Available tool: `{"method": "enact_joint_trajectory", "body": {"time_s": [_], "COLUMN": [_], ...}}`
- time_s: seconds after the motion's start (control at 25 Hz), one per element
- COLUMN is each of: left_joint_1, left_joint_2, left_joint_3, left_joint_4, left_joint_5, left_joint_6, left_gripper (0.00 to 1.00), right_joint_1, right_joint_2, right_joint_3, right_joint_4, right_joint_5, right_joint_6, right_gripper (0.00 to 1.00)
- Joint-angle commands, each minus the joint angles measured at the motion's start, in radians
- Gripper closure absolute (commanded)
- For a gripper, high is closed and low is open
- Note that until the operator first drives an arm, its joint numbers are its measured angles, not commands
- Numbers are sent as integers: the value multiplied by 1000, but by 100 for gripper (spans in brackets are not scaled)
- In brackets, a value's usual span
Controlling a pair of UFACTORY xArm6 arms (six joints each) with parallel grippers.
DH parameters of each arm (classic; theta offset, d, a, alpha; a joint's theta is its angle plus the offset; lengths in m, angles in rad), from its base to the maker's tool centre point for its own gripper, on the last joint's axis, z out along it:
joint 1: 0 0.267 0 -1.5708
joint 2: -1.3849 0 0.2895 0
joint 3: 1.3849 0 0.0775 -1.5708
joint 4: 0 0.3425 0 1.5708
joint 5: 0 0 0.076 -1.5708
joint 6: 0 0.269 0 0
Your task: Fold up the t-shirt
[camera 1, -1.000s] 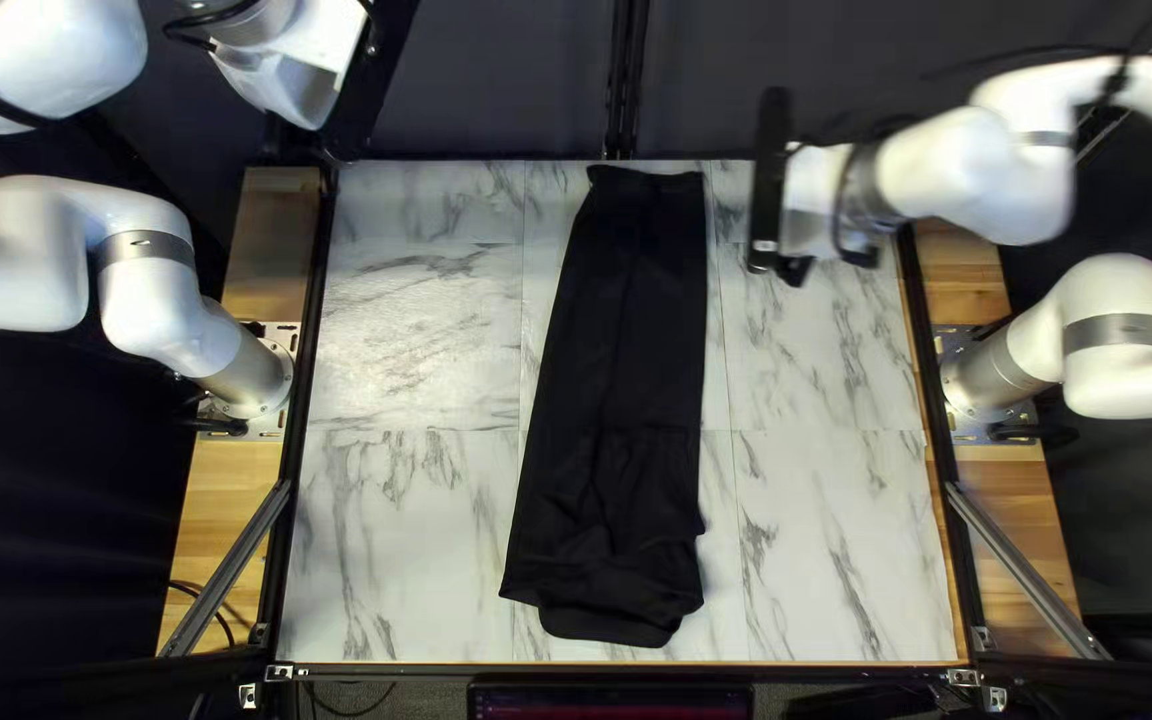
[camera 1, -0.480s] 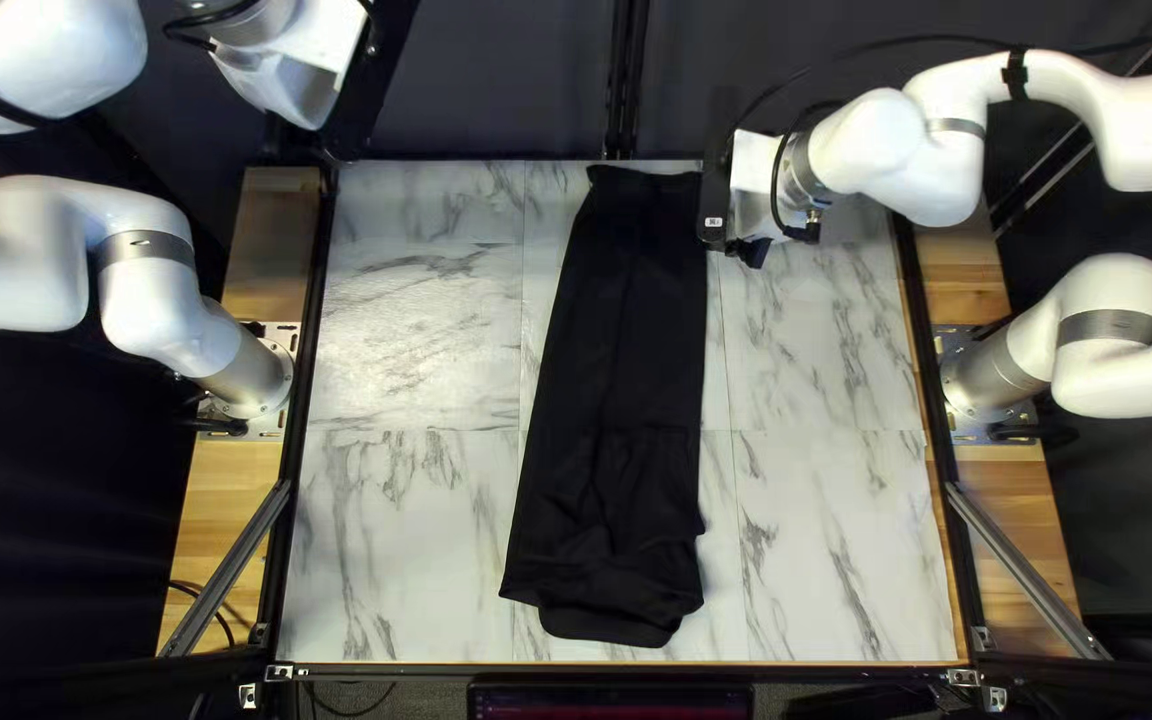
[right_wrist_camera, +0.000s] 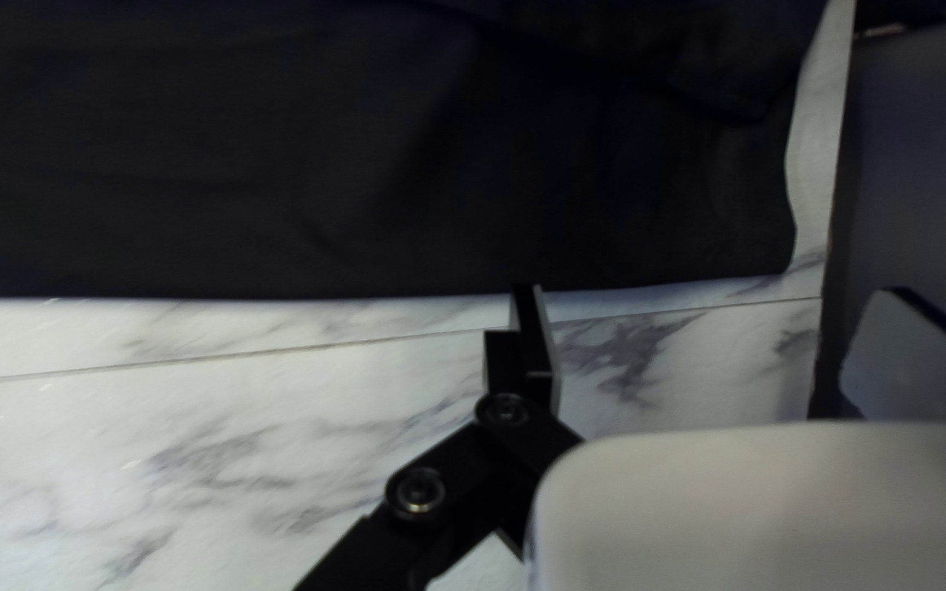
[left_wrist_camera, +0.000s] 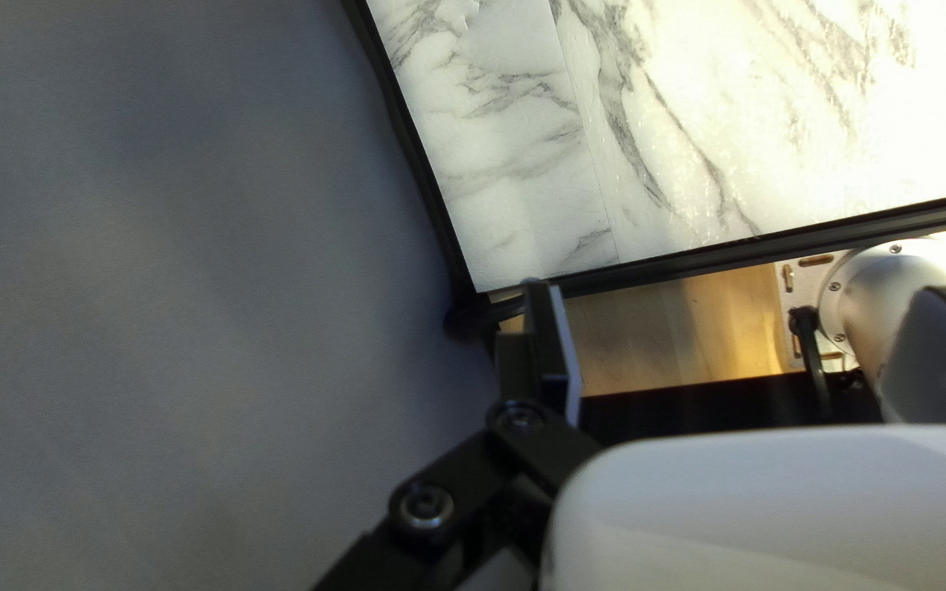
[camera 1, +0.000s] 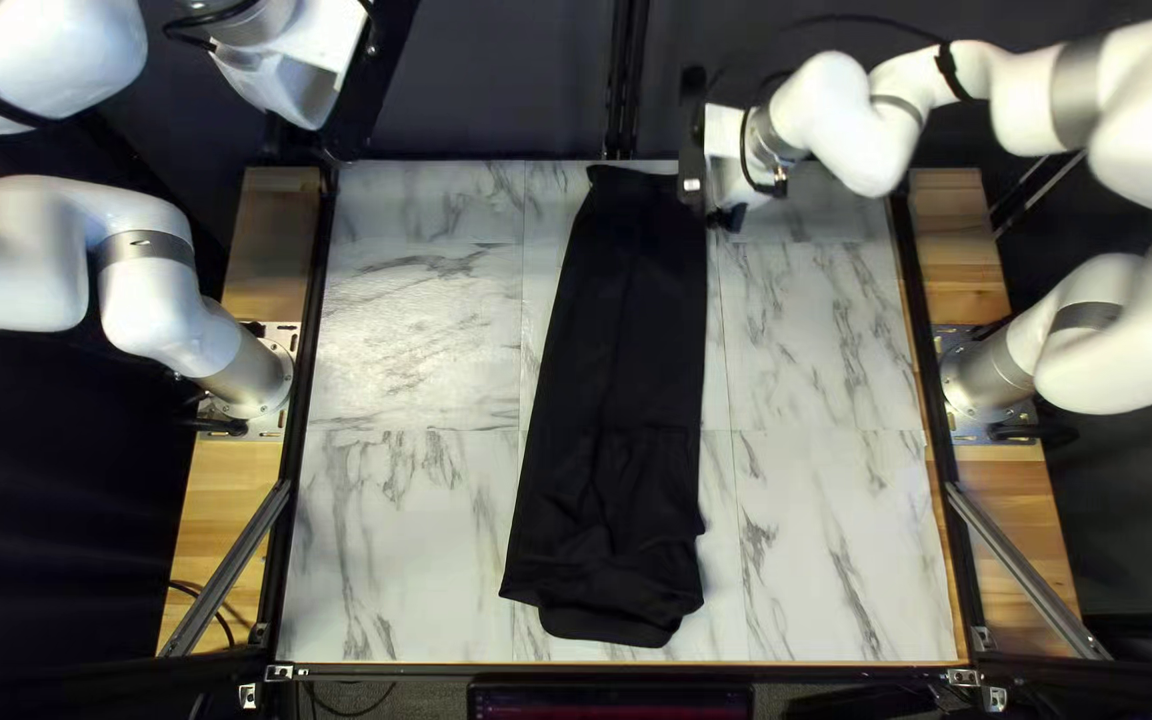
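Observation:
The black t-shirt (camera 1: 623, 334) lies as a long narrow strip from the table's far edge toward the near edge, its near end layered and wrinkled. My right gripper (camera 1: 728, 216) hangs over the right side of the shirt's far end. In the right wrist view the right gripper (right_wrist_camera: 711, 293) is open with nothing between its fingers, and the shirt (right_wrist_camera: 385, 153) spreads just ahead, its long edge close to one fingertip. My left gripper (camera 1: 294, 83) is raised beyond the table's far left corner; in the left wrist view the left gripper (left_wrist_camera: 738, 291) stands open and empty.
White marbled table (camera 1: 416, 334) shows on both sides of the shirt. A dark curtain (camera 1: 496, 80) hangs behind the far edge. My left arm's base (camera 1: 250, 374) and my right arm's base (camera 1: 990, 374) stand at the sides.
My right arm has swung in leftward over the past second, then slightly toward the far edge, reaching the shirt's far end. The left arm and the shirt have stayed put.

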Motion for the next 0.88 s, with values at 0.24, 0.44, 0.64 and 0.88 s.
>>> {"method": "enact_joint_trajectory", "body": {"time_s": [0.24,0.44,0.64,0.88], "left_joint_1": [0,0,0,0], "left_joint_2": [0,0,0,0], "left_joint_3": [0,0,0,0], "left_joint_4": [0,0,0,0], "left_joint_5": [0,0,0,0], "left_joint_6": [0,0,0,0], "left_gripper": [0,0,0,0], "right_joint_1": [-5,-25,-28,-21], "right_joint_2": [19,52,80,104], "right_joint_3": [-20,-49,-43,-16], "right_joint_4": [-31,124,250,266], "right_joint_5": [25,42,10,-48], "right_joint_6": [40,-129,-262,-335], "right_gripper": [0,0,0,0]}}
